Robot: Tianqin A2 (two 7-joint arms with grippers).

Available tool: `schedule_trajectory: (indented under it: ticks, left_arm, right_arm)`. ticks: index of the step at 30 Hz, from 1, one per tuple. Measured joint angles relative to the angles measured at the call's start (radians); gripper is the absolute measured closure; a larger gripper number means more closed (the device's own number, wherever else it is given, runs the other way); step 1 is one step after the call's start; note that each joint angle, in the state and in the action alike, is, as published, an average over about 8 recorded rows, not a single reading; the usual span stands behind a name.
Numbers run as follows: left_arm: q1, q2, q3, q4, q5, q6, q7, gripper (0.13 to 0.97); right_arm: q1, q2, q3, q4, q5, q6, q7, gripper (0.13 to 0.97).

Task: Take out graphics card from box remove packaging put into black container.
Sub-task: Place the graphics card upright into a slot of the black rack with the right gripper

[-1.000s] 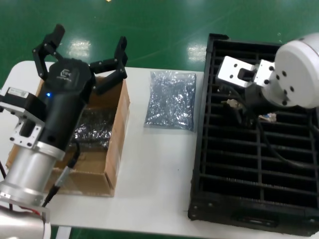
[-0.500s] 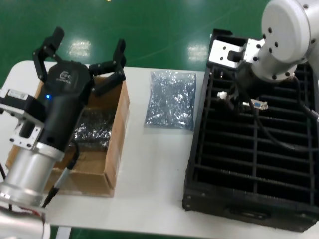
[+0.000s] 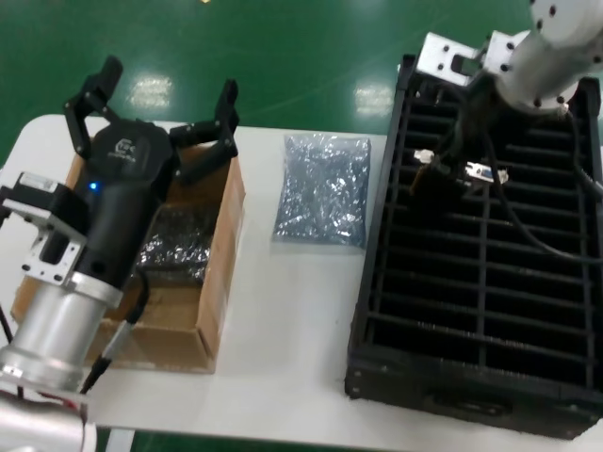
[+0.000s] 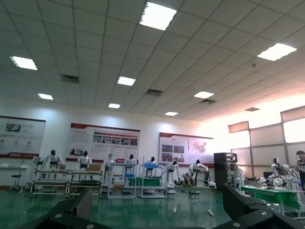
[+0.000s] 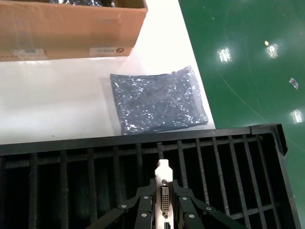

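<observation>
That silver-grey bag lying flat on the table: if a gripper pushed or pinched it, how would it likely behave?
The packaging looks empty and crinkled flat, so it is probably very light and floppy, likely to slide or bunch up on the smooth white table rather than resist. Its shiny film suggests a slippery pinch.

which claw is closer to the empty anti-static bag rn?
Right. The left claw hangs open over the cardboard box; the right claw holds the graphics card over the black container, beside the anti-static bag.

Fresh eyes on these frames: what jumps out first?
The right gripper over the black container, clamping the graphics card by its silver bracket above the slots. Then the big left gripper, fingers spread, raised over the box, and the empty packaging lying flat between box and container.
</observation>
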State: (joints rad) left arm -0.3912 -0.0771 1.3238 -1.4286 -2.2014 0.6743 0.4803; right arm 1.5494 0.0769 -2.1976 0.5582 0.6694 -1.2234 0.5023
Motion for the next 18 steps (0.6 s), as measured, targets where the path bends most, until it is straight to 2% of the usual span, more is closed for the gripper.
schedule_trajectory:
  ticks: [7, 11, 18]
  left_arm:
    - [-0.001, 0.002, 0.000, 0.007, 0.000, 0.003, 0.006, 0.132]
    - [-0.002, 0.003, -0.001, 0.010, -0.001, 0.004, 0.009, 0.132]
    - [0.000, 0.002, -0.003, 0.010, -0.001, 0.005, 0.012, 0.132]
  right_arm:
    - [0.090, -0.049, -0.056, -0.250, 0.111, 0.128, -0.100, 0.908]
    - [0.116, -0.067, -0.157, -0.335, 0.230, 0.207, -0.140, 0.908]
    - [0.128, -0.075, -0.367, -0.374, 0.435, 0.300, -0.158, 0.908]
